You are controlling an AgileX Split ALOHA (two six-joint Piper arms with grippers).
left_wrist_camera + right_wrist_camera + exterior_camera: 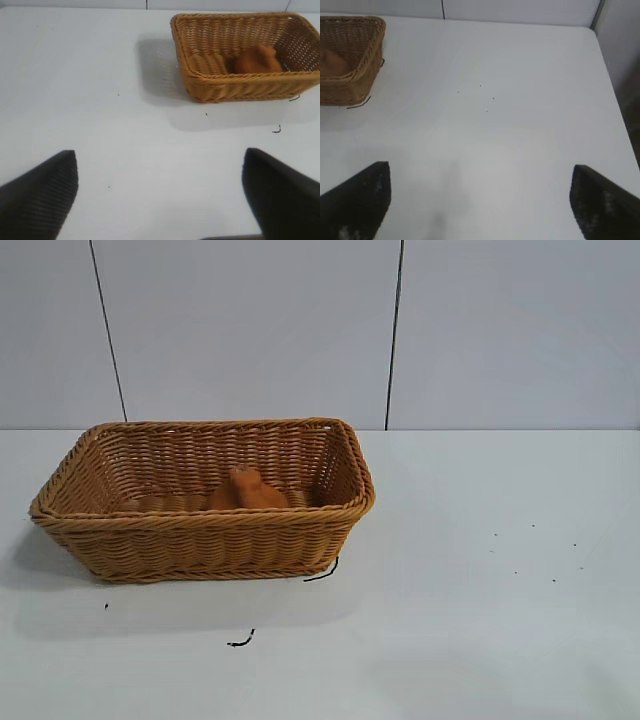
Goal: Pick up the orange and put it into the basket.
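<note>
The orange (246, 490) is seen lying inside the basket (200, 530) on the bench (480, 570), so the task is judged done, which explains why the left gripper (160, 200) and right gripper (480, 200) are held well clear, jaws spread wide and empty.
</note>
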